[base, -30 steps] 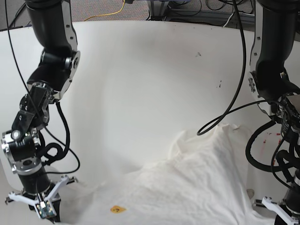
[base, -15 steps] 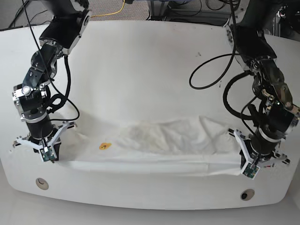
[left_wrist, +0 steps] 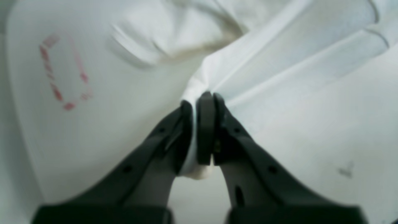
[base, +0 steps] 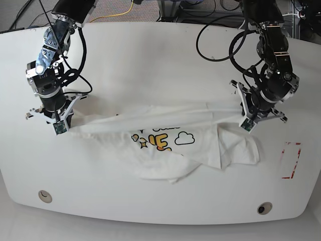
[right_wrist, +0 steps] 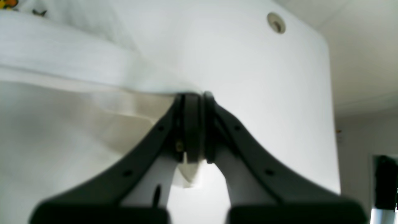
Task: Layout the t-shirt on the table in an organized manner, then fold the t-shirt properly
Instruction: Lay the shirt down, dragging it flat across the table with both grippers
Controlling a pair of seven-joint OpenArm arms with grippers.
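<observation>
While both grippers, left gripper (base: 246,122) and right gripper (base: 62,126), clench the t-shirt (base: 173,143), its taut edge runs left-right mid-frame.

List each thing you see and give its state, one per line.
T-shirt: crumpled, print up, held at both ends.
Left tool: shut on the t-shirt.
Right tool: shut on the t-shirt.
Table: bears the t-shirt.

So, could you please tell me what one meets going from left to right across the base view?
right gripper → t-shirt with its cartoon print → left gripper → red-outlined rectangle mark on the table.
</observation>
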